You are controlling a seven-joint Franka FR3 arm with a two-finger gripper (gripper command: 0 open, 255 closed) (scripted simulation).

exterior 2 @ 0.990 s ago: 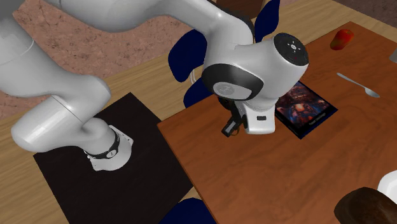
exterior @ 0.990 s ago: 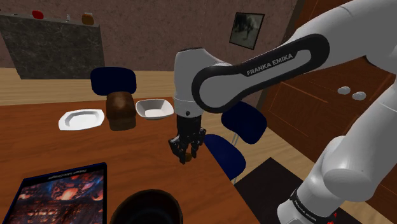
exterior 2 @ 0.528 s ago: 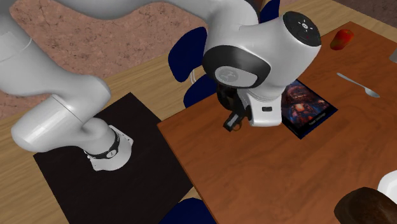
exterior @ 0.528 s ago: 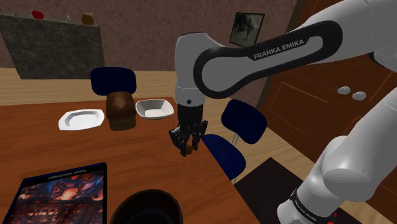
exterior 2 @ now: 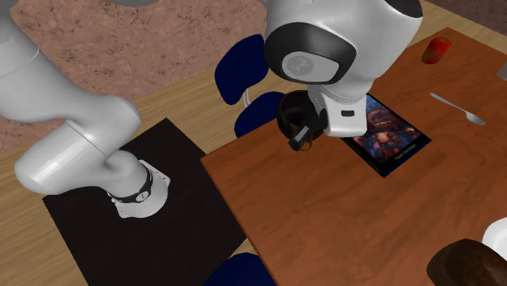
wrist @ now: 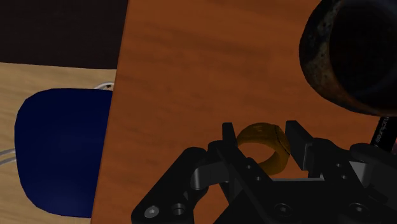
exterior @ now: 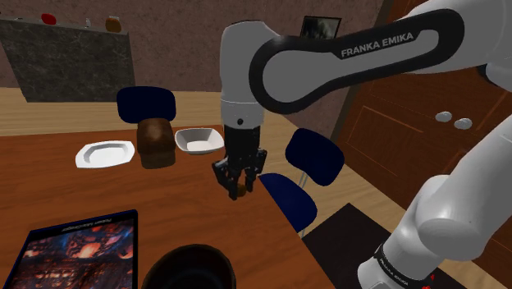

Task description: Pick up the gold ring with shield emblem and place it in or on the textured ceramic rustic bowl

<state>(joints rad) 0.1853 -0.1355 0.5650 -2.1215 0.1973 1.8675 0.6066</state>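
A gold ring (wrist: pixel 264 149) sits clasped between the two black fingers of my gripper (wrist: pixel 263 137), lifted off the wooden table (wrist: pixel 191 70). The dark, rough-textured bowl (wrist: pixel 356 51) lies just ahead and to one side of the fingers. From the shoulder view the gripper (exterior: pixel 238 187) hangs above the table near its right edge, and the dark bowl (exterior: pixel 193 267) stands at the bottom of the picture. From the second exterior view the gripper (exterior 2: pixel 301 142) is just in front of the bowl (exterior 2: pixel 289 116), which the hand partly hides.
A picture book (exterior: pixel 78 250) lies beside the bowl. Farther back stand a white plate (exterior: pixel 105 153), a brown loaf-shaped thing (exterior: pixel 156 141) and a white square dish (exterior: pixel 199 140). Blue chairs (exterior: pixel 299 176) line the table's edge. A spoon (exterior 2: pixel 457 107) and a red object (exterior 2: pixel 436 49) lie far off.
The gripper has risen off the table with the ring and shifted toward the dark bowl; the arm's wrist has lifted with it.
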